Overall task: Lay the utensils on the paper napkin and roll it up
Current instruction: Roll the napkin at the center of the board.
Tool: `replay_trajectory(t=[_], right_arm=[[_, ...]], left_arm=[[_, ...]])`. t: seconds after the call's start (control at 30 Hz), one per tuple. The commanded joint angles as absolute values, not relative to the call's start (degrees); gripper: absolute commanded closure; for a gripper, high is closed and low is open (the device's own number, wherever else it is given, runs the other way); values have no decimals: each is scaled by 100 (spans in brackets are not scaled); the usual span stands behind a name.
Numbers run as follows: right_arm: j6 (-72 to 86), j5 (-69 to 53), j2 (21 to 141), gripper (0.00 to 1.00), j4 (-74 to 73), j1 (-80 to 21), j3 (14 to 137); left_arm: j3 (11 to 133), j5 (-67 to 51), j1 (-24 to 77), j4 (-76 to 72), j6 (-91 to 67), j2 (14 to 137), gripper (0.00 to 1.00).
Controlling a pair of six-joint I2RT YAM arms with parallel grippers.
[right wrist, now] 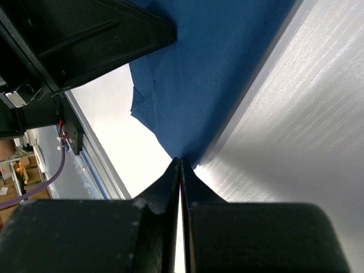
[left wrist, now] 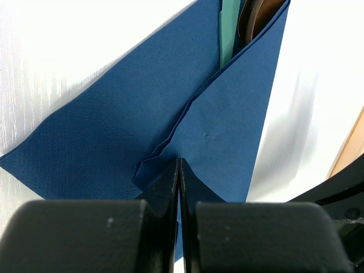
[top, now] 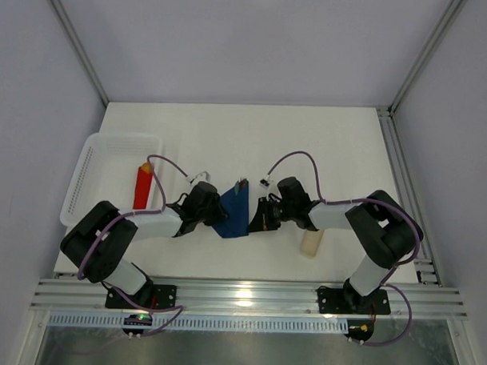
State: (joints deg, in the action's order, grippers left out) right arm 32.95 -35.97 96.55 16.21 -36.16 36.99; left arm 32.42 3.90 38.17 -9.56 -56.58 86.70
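The navy paper napkin [top: 235, 212] lies partly folded between my two grippers, near the table's front middle. Copper-brown utensils [top: 241, 184] stick out of its far end; in the left wrist view they show at the top [left wrist: 259, 17], wrapped by the napkin [left wrist: 131, 114]. My left gripper [top: 219, 216] is shut, pinching a crumpled fold at the napkin's left edge [left wrist: 179, 162]. My right gripper [top: 255, 218] is shut on the napkin's right corner [right wrist: 180, 162], with the napkin [right wrist: 216, 74] lifted a little off the table.
A white basket [top: 90, 171] stands at the left with a red block with an orange tip [top: 142, 186] at its right edge. A pale beige bar [top: 311, 242] lies right of the right gripper. Metal rails run along the front and right.
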Motion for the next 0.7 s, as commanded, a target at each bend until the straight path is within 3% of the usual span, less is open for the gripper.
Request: replay_trajectory(t=[0.0,0.67], right_arm=[[3261,-3525,9729,97,1828,-3656,3639],[2927,-3094,9300,96,1178,-3709,3682]], left_arm=[[3120,422,3823,-844,-5581,8727,100],[3138,431,3823,-774,-5555,8710,100]])
